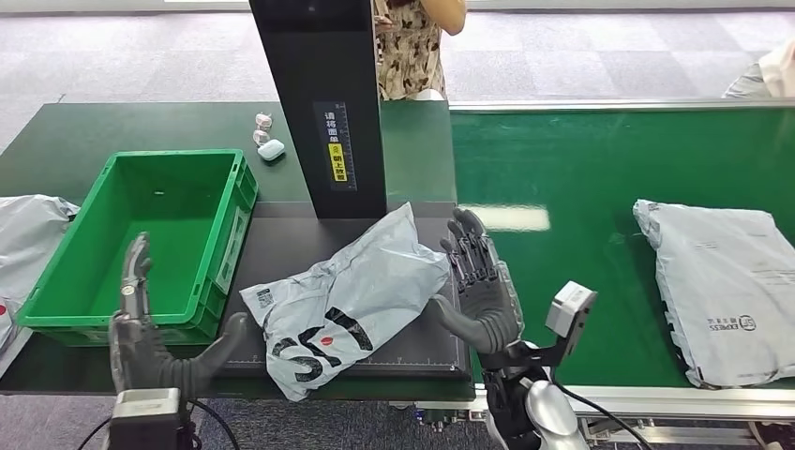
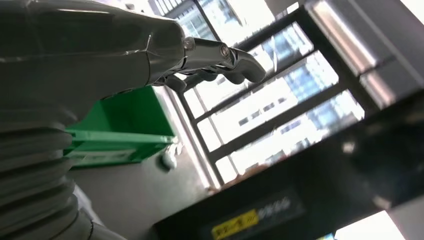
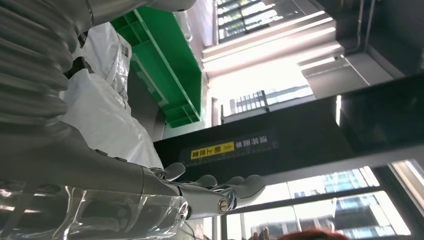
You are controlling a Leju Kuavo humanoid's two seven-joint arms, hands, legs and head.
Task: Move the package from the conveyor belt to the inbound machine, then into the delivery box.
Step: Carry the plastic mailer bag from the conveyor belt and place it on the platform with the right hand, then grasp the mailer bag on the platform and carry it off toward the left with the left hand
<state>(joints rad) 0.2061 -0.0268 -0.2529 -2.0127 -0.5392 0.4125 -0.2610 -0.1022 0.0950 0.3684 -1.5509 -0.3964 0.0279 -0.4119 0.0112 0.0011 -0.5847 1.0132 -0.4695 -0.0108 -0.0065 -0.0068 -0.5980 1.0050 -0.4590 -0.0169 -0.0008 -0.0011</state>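
A grey plastic mailer package (image 1: 347,300) with black and red print lies crumpled on the dark platform (image 1: 281,244) of the inbound machine, below its black upright column (image 1: 323,103). My left hand (image 1: 150,328) is at the package's left, fingers spread, thumb close to its edge. My right hand (image 1: 478,281) stands open at the package's right side, palm toward it, nothing held. The green delivery box (image 1: 164,239) stands empty left of the platform. In the right wrist view the package (image 3: 105,115) lies beside my right hand (image 3: 200,192).
A second grey mailer (image 1: 727,281) lies on the green conveyor belt (image 1: 581,169) at the right. Another grey bag (image 1: 28,234) is at the far left. Small white objects (image 1: 267,141) sit behind the box. A person (image 1: 412,42) stands behind the machine.
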